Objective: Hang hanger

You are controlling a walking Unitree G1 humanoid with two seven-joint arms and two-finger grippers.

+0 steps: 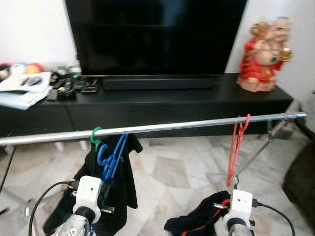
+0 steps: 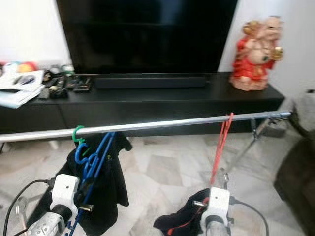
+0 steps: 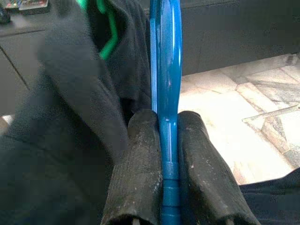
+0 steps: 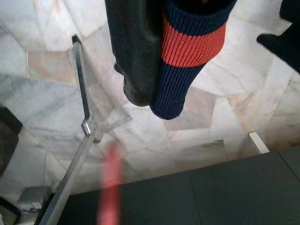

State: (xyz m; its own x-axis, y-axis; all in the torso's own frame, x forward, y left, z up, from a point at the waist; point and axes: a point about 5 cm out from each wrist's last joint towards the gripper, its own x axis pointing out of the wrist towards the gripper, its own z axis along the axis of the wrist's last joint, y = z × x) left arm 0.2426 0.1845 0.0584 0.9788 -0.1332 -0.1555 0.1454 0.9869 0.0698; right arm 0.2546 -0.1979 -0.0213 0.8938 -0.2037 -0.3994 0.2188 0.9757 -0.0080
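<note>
Even indoor daylight, soft focus, blurred edges.

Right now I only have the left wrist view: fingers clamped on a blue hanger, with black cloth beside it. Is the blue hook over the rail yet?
Observer: Not as far as I can see. In the head views the hook of the blue hanger sits just below the silver rail, and the left gripper holds the hanger lower down.
Operator: What's the green bit next to it?
Observer: That's a green hanger. It's hooked over the rail and carries the black garment.
Operator: Is anything else on the rail?
Observer: A red hanger hangs near the rail's right end, above the right gripper.
</note>
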